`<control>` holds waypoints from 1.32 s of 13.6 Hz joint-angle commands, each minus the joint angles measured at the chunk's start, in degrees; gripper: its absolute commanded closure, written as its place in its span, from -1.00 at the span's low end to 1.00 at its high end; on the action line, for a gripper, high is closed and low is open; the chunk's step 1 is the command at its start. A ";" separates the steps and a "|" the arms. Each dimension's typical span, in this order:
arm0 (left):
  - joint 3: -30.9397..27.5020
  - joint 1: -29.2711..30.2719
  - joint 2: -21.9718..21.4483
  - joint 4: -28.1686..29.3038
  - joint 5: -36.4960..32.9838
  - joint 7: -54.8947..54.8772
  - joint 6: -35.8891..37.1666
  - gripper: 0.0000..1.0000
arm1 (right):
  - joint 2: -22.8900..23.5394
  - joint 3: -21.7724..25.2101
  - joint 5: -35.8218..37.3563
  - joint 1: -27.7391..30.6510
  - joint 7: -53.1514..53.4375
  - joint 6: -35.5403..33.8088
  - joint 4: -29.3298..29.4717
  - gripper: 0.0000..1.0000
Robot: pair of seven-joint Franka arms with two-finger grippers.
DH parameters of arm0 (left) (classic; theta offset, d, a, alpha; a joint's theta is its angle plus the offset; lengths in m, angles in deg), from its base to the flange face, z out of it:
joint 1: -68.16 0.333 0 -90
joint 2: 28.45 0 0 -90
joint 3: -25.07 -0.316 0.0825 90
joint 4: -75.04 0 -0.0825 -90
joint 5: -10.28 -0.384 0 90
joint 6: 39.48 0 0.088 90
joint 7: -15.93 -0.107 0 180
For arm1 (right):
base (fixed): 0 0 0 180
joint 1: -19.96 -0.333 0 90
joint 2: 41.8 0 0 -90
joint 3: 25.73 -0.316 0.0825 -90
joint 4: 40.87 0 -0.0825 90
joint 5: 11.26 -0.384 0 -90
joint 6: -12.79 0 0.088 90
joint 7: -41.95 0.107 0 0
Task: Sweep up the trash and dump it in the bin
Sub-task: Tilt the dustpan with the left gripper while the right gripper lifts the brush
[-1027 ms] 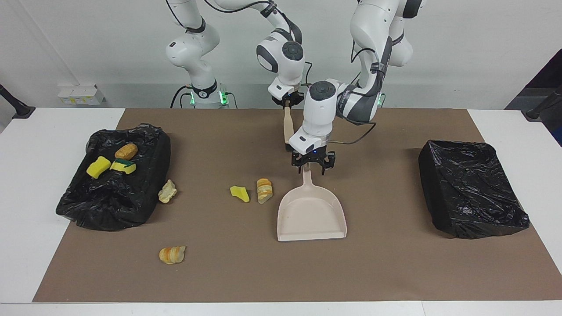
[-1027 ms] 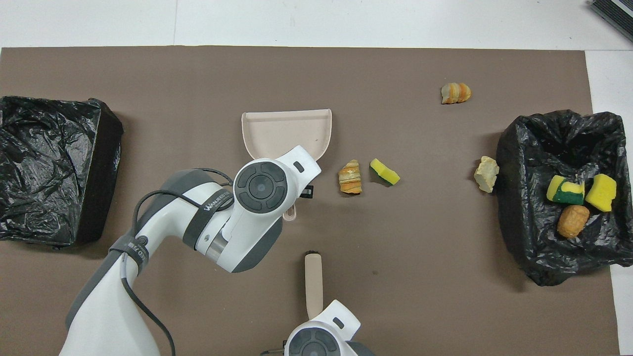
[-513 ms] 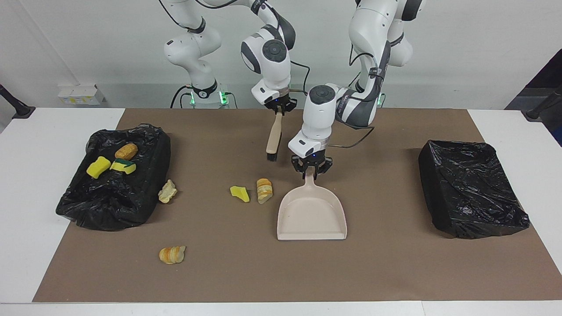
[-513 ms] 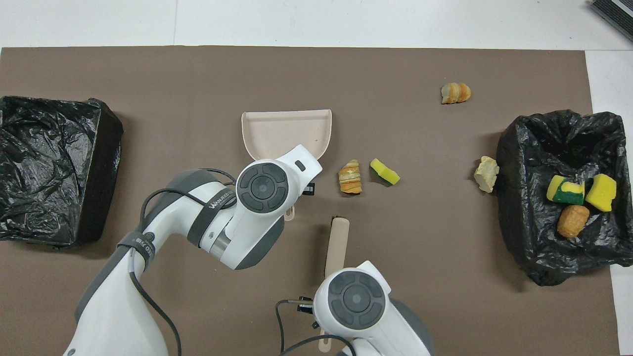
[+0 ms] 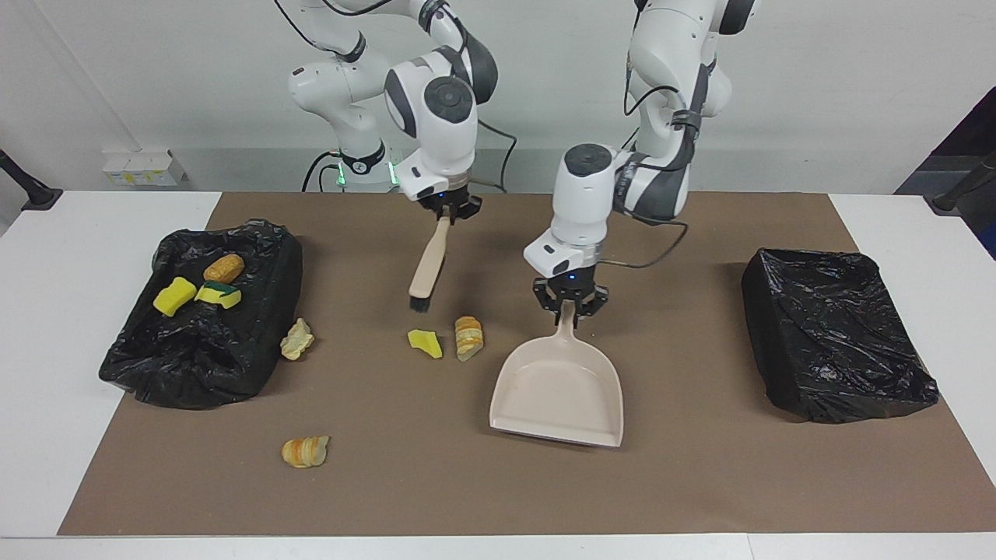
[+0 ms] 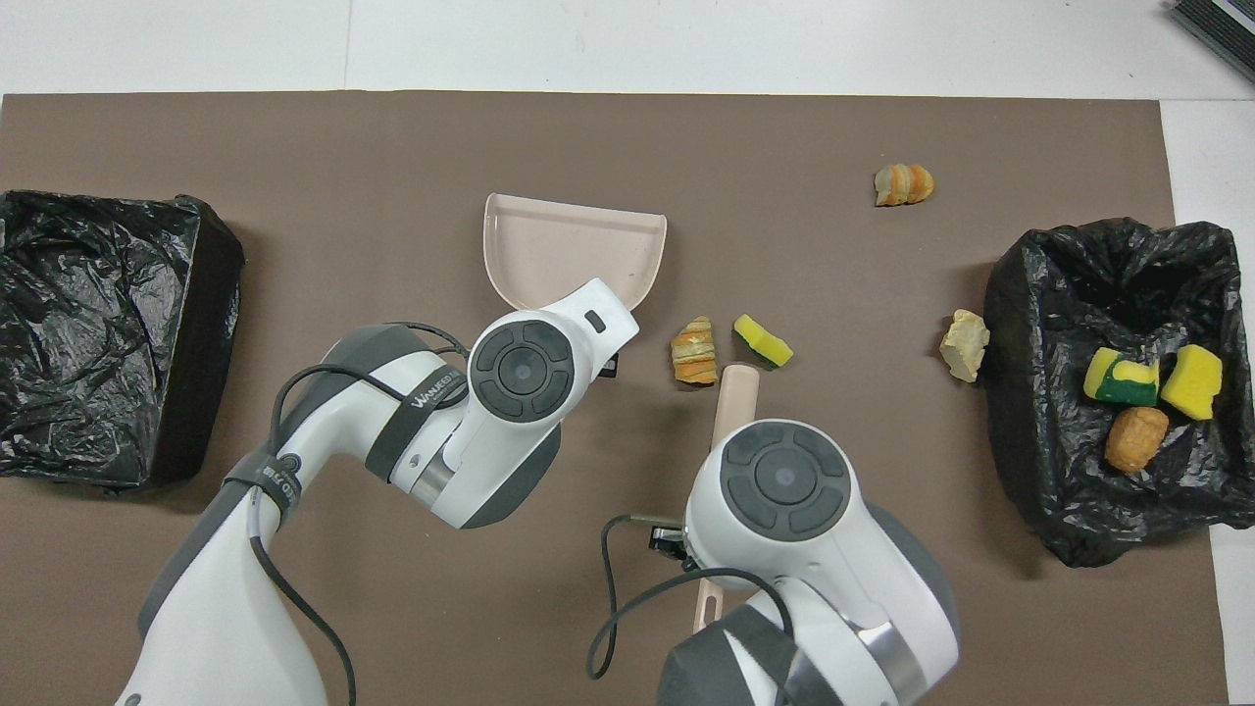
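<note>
Brush (image 5: pixel 429 263) in clenched right gripper (image 5: pixel 446 210) now nearer trash (image 5: pixel 468 337); dustpan (image 5: pixel 559 389) newly clamped by left gripper (image 5: pixel 570 305)

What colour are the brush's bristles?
Black, on the beige brush; clearest in the facing view.

The white bench (image 5: pixel 70 327) is covered by a wide brown paper-like mat (image 5: pixel 700 482), and on that mat, taking the overhead view as a clock face, a black plastic-lined bin (image 6: pixel 93 338) sits at nine o'clock and another black plastic-lined bin (image 6: pixel 1069 510) at three o'clock. Two bits lie side by side near the centre: a striped tan-orange bread-like lump (image 6: pixel 694 351) and a yellow sponge chunk with a green edge (image 6: pixel 763 340). A pale crusty bread scrap (image 6: pixel 964 343) lies just beside the three o'clock bin, and a striped orange bread slice (image 6: pixel 904 184) lies toward one o'clock.
</note>
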 commanded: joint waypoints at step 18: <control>0.54 2.99 -4.65 2.54 5.20 -65.09 12.92 1.00 | 7.56 -0.91 19.04 17.31 -17.72 8.17 -6.94 1.00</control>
